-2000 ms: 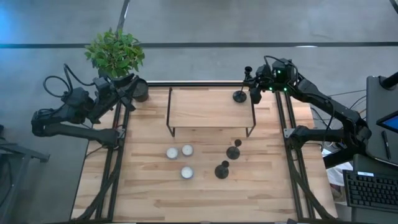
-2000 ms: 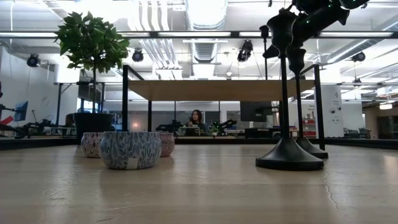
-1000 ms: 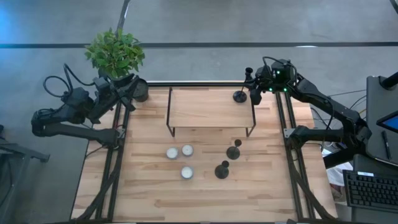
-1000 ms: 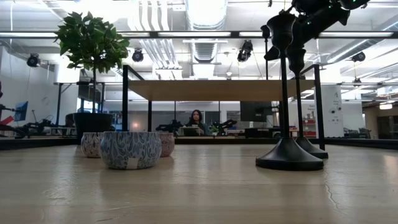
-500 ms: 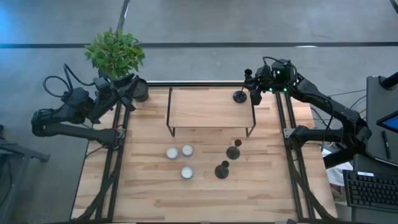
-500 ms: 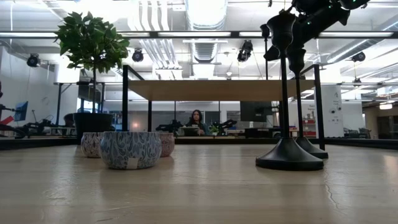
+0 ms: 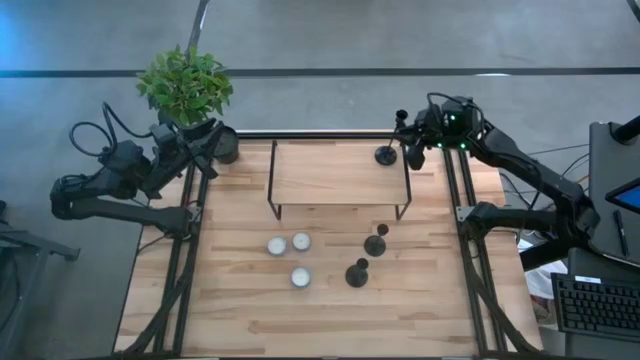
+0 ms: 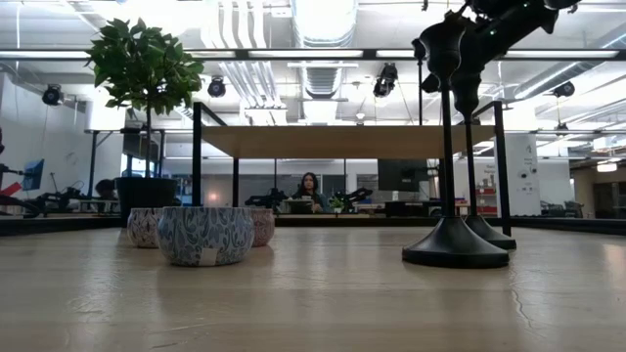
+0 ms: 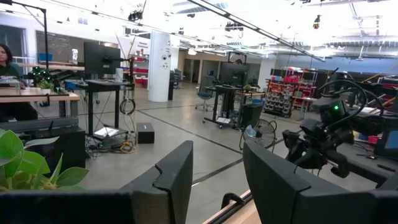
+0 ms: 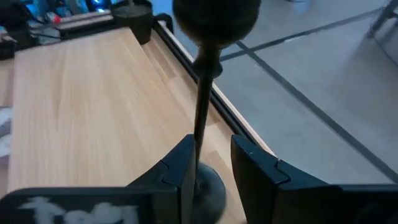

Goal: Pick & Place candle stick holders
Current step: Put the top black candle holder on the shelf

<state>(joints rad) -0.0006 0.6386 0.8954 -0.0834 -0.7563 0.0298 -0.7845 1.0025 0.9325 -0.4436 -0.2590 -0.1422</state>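
One black candle stick holder stands upright on its disc base at the far right corner of a small raised wooden shelf. My right gripper is open, with the holder's thin stem between its fingers. Two more candle stick holders stand on their bases on the table in front of the shelf, and they also show in the low view. My left gripper is open and empty beyond the table's far left corner. My right gripper stands open around the lower part of the holder's stem, coming level from the table's right side. The stem lies close to one finger; I cannot tell whether they touch. The holder stands upright on its own base on the shelf.
Three small patterned bowls sit on the table left of the two holders. A leafy plant in a dark pot stands at the far left corner. The shelf has thin black legs.
My right gripper has shifted a little toward the table's right edge. The candle stick holder on the shelf stays upright where it was.
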